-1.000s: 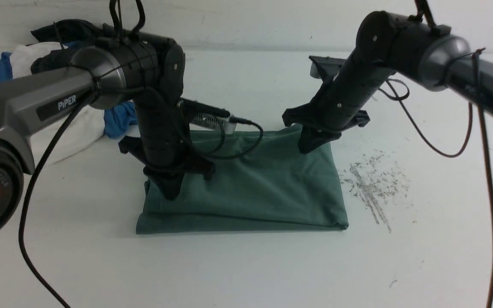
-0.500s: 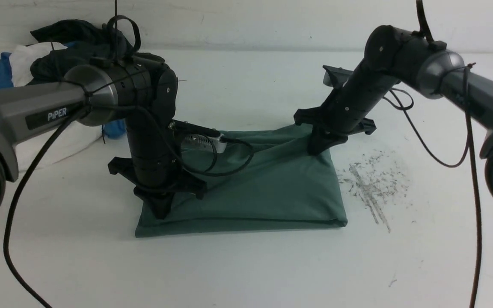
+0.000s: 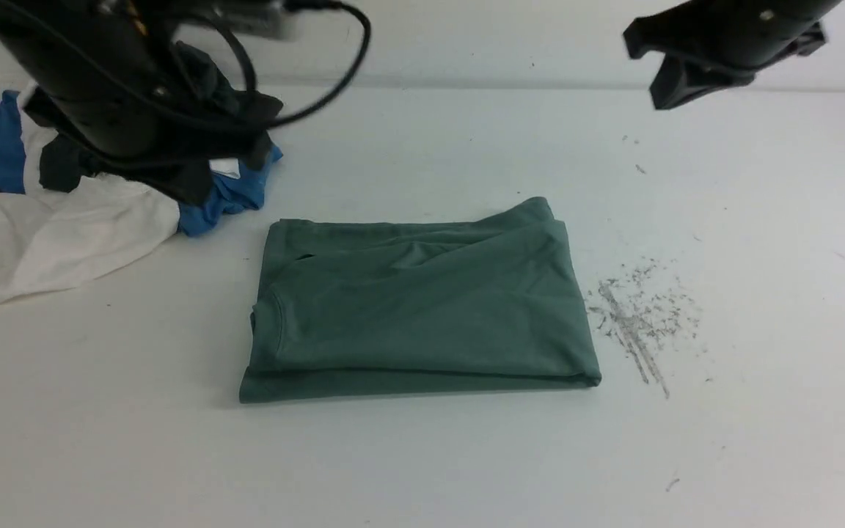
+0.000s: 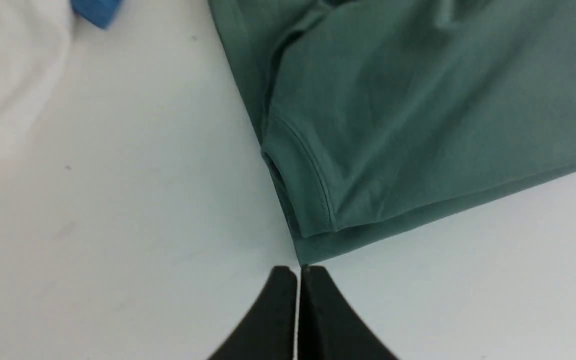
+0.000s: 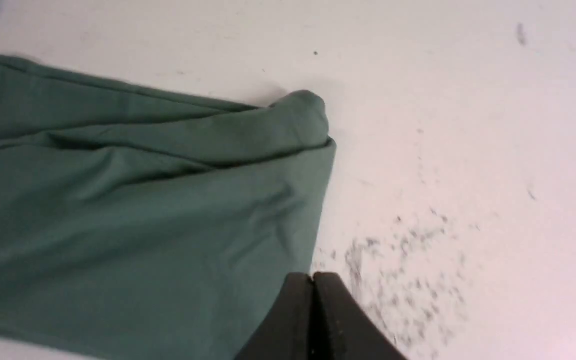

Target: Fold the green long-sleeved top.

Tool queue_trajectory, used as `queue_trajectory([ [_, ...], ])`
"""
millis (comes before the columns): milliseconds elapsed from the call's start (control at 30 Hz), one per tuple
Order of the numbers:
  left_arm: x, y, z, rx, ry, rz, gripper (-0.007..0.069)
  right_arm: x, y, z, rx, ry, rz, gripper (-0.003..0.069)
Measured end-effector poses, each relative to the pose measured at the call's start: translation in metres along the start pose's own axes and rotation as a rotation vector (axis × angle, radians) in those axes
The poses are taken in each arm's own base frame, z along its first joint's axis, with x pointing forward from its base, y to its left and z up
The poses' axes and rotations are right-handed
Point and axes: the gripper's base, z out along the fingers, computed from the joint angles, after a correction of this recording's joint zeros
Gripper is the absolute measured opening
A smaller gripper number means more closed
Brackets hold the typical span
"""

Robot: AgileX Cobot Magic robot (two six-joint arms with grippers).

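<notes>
Sage-green cotton, the top (image 3: pixel 419 304) lies folded into a neat rectangle near the middle of the white table (image 3: pixel 430 462), several layers stacked, with its collar edge turned to the left side and a small bulge of cloth at the far right corner. Nothing grips or touches it. The left gripper (image 4: pixel 298 280) hangs above the table near the top's near left corner, its two black fingers pressed together with only a hairline between them and nothing held. The right gripper (image 5: pixel 313 285) is likewise closed and empty, raised over the top's right edge. In the front view both arms sit high, the left arm (image 3: pixel 100 81) at the upper left and the right arm (image 3: pixel 723 37) at the upper right, well apart from the cloth. A patch of grey scuff marks (image 3: pixel 639 315) mars the table just beside the top's right edge. At the far left lies a heap of clothes (image 3: pixel 63 205), white, blue and black, apart from the top.
</notes>
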Motion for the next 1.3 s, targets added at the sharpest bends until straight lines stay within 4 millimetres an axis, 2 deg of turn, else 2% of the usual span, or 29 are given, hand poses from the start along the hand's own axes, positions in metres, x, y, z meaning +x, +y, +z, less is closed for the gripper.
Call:
queue_trajectory([
  [33,0.001,0.000,-0.004,0.000,-0.009,0.000,-0.0004,0.000,0.000,0.000,0.002,0.000,0.001,-0.0015],
  [67,0.012,0.001,-0.032,0.008,-0.072,-0.004,-0.0004,0.022,0.002,-0.039,0.012,-0.036,0.009,-0.0015],
  [133,0.035,0.002,-0.063,0.010,-0.136,-0.006,-0.0004,0.052,0.005,-0.081,0.018,-0.137,0.024,-0.0015],
  [200,0.055,0.003,-0.079,0.011,-0.168,-0.009,-0.0004,0.073,0.007,-0.107,0.017,-0.259,0.034,-0.0015],
  [233,0.061,0.003,-0.082,0.012,-0.175,-0.011,-0.0004,0.080,0.007,-0.112,0.016,-0.275,0.035,-0.0015],
  [267,0.083,0.004,-0.092,0.014,-0.201,-0.023,-0.0004,0.105,0.009,-0.131,0.007,-0.395,0.046,-0.0015],
  [300,0.097,0.004,-0.096,0.016,-0.222,-0.031,-0.0004,0.120,0.009,-0.140,0.000,-0.470,0.052,-0.0015],
  [333,0.100,0.004,-0.096,0.016,-0.227,-0.034,-0.0004,0.119,0.009,-0.140,-0.001,-0.485,0.053,-0.0015],
  [367,0.120,0.005,-0.100,0.020,-0.264,-0.044,-0.0004,0.144,0.009,-0.151,-0.004,-0.605,0.055,-0.0015],
  [433,0.145,0.006,-0.104,0.027,-0.341,-0.063,-0.0004,0.175,0.008,-0.155,-0.003,-0.721,0.055,-0.0015],
  [467,0.151,0.006,-0.100,0.029,-0.344,-0.069,-0.0004,0.184,0.008,-0.160,-0.004,-0.764,0.052,-0.0015],
  [533,0.182,0.007,-0.096,0.042,-0.441,-0.101,-0.0004,0.224,0.006,-0.167,-0.004,-0.959,0.047,-0.0015],
  [600,0.200,0.008,-0.091,0.053,-0.498,-0.122,-0.0004,0.250,0.005,-0.168,-0.006,-1.069,0.043,-0.0015],
  [667,0.217,0.008,-0.081,0.064,-0.542,-0.147,-0.0004,0.276,0.003,-0.170,-0.008,-1.200,0.036,-0.0015],
  [700,0.222,0.008,-0.077,0.066,-0.549,-0.153,-0.0004,0.289,0.003,-0.170,-0.007,-1.263,0.029,-0.0015],
  [733,0.223,0.008,-0.076,0.067,-0.551,-0.155,-0.0004,0.291,0.003,-0.171,-0.008,-1.277,0.029,-0.0015],
  [800,0.233,0.009,-0.062,0.069,-0.550,-0.160,-0.0004,0.318,0.002,-0.172,0.000,-1.422,0.002,-0.0015],
  [833,0.236,0.009,-0.054,0.067,-0.537,-0.161,-0.0004,0.326,0.001,-0.172,0.008,-1.483,-0.015,-0.0015],
  [1000,0.240,0.009,-0.037,0.065,-0.516,-0.163,-0.0004,0.331,0.001,-0.167,0.029,-1.520,-0.047,-0.0015],
  [1300,0.239,0.009,-0.036,0.064,-0.529,-0.158,-0.0004,0.332,0.001,-0.167,0.029,-1.523,-0.048,-0.0015],
])
